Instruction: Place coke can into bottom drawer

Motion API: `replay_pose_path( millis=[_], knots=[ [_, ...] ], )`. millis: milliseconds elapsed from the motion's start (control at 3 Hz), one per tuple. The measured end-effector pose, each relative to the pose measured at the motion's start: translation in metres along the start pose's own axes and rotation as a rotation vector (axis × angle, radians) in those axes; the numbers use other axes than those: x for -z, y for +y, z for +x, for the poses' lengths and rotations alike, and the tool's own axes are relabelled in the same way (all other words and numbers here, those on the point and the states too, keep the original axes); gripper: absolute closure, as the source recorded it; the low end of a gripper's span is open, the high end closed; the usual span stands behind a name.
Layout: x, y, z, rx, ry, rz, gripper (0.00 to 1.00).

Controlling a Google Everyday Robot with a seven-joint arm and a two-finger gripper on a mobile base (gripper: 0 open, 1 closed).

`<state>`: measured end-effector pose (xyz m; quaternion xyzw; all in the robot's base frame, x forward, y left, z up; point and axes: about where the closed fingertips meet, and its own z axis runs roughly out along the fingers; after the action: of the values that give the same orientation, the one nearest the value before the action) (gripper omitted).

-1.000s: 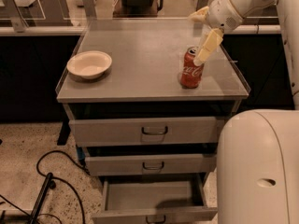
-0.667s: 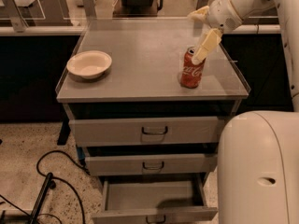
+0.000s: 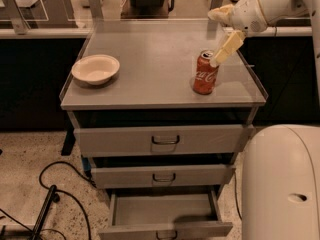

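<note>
The coke can (image 3: 205, 73) stands upright on the right part of the grey cabinet top (image 3: 150, 59). My gripper (image 3: 215, 39) hangs just above and to the right of the can, open. One cream finger (image 3: 227, 46) slants down, its tip by the can's silver rim. The can is not held. The bottom drawer (image 3: 165, 210) is pulled out below the two shut drawers, and its tray shows nothing inside.
A cream bowl (image 3: 96, 68) sits on the left of the cabinet top. My white base (image 3: 282, 184) fills the lower right, next to the drawers. Black cables (image 3: 55, 194) lie on the floor at the left. A low clear rim edges the top.
Almost nothing: the gripper stays by the can's top right, and the can and the drawers have not moved.
</note>
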<state>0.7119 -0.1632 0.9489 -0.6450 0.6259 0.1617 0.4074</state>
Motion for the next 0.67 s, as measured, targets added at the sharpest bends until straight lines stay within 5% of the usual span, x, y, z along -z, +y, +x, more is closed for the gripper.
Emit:
replay_pose_path(
  millis=[667],
  knots=[
    [-0.0007,0.0026,0.0185,-0.035,0.002,0.031,0.0]
  ],
)
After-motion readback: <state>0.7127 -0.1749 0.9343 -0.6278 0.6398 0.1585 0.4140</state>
